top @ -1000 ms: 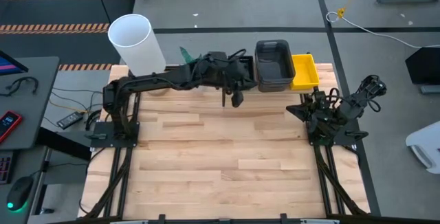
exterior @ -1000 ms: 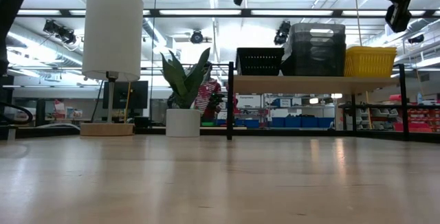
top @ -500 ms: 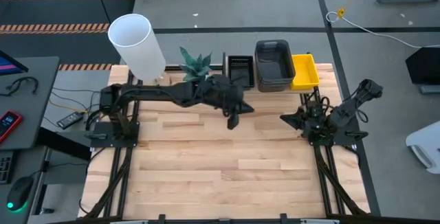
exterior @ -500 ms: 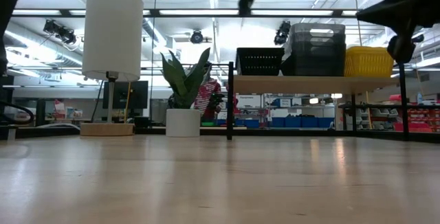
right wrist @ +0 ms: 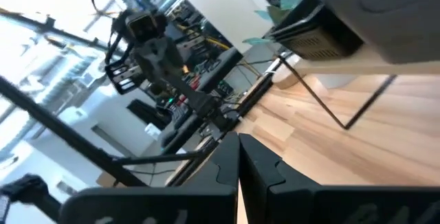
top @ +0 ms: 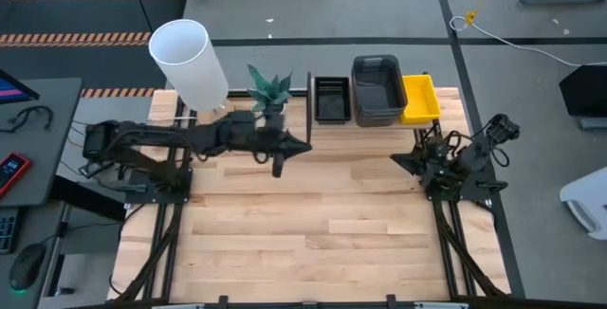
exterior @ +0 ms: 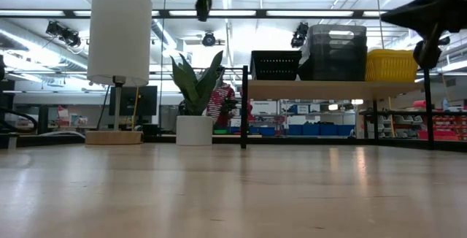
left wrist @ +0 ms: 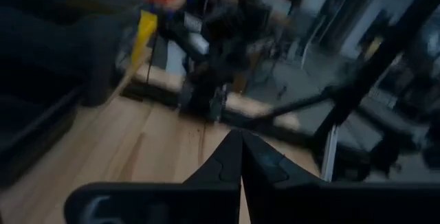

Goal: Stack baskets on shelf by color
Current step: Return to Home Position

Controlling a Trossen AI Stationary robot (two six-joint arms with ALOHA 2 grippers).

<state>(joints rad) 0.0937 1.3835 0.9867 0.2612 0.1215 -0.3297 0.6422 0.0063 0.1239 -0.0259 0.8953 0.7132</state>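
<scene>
The baskets (top: 376, 89) on the shelf (exterior: 328, 88) look light, stiff plastic; I'd pinch a wall rim. Left gripper (left wrist: 240, 139), right gripper (right wrist: 238, 140): clenched, empty.

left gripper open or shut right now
Shut: in the left wrist view the left gripper shows its two fingers pressed together, nothing between them.

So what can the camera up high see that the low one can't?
Only the high view shows the floor and how the arms lie: the left gripper above the tabletop by the plant, the right gripper near its right edge. Only the low view shows the space under the shelf and the room behind. Both show the lamp, the plant, and the black baskets, grey baskets and yellow baskets side by side.
</scene>
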